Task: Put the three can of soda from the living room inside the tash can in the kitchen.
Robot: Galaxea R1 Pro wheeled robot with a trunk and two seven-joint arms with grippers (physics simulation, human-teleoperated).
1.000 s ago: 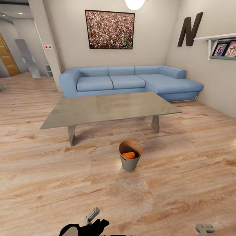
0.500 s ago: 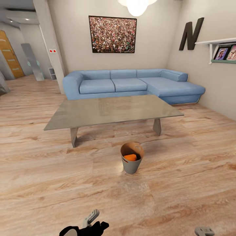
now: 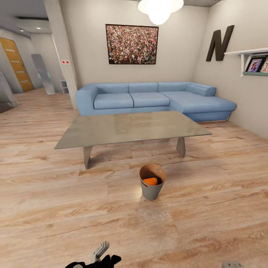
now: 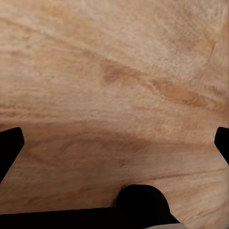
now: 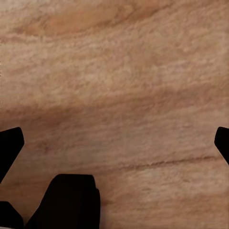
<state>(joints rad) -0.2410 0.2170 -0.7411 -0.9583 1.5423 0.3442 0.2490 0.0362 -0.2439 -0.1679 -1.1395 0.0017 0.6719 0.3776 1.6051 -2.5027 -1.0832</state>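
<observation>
From the head view, the trash can (image 3: 152, 183) stands upright on the light wood plank floor (image 3: 56, 208), just in front of the low grey counter (image 3: 130, 127), nearer that counter's right leg than its left and apart from both. Inside the trash can lies something bright orange, the soda cans (image 3: 150, 181), resting low against its dark inner wall; how many there are cannot be told from here. Behind the counter sits the blue L-shaped sofa (image 3: 149, 99), its long arm running out to the counter's right side. On the wall behind the sofa hangs a framed picture (image 3: 132, 44), and a round ceiling lamp (image 3: 159, 9) glows above it. To the right of the counter the side wall carries a dark letter N (image 3: 220, 42) and a white shelf (image 3: 247, 52) with small framed photos. Far to the left of the counter an orange door (image 3: 15, 63) stands in a hallway. Well in front of the trash can, a part of the left arm (image 3: 98, 256) shows, grey and black. In the left wrist view, the left end effector (image 4: 114, 143) hangs over bare wood planks with its two dark fingertips spread wide, released and grasping nothing. In the right wrist view, the right end effector (image 5: 114, 143) is likewise spread wide over the planks, released.
</observation>
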